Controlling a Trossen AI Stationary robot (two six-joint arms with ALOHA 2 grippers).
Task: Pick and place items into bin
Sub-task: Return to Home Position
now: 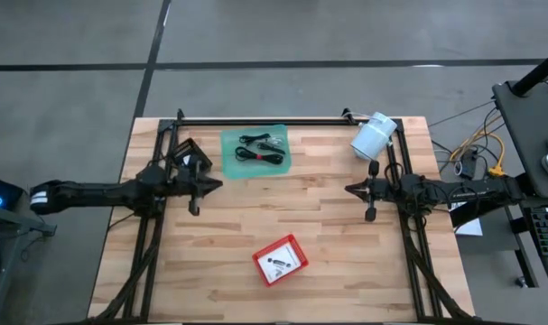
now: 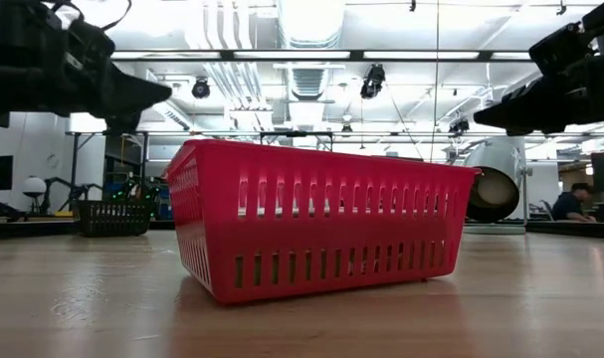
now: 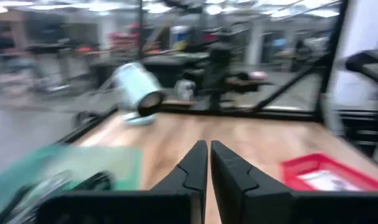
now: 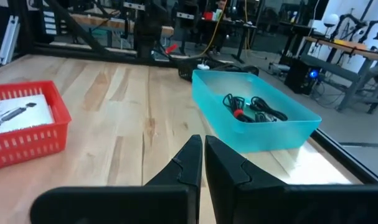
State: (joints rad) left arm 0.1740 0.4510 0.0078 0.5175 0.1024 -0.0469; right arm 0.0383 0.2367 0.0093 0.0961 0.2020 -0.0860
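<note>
A teal bin (image 1: 255, 151) stands at the table's far middle with black coiled cables (image 4: 251, 107) lying in it. A red slotted basket (image 1: 280, 259) sits near the table's front and holds a white card with small dark parts (image 4: 17, 112). My left gripper (image 1: 219, 184) is shut and empty; it points level toward the table's middle, just beside the teal bin's near left corner. My right gripper (image 1: 348, 189) is shut and empty too, and it points level at the middle from the right side.
A large white cylinder (image 1: 373, 135) lies on its side at the far right corner. Black frame rails (image 1: 156, 226) run along the table's left, right and far edges. Bare wood lies between the two grippers and around the red basket (image 2: 321, 229).
</note>
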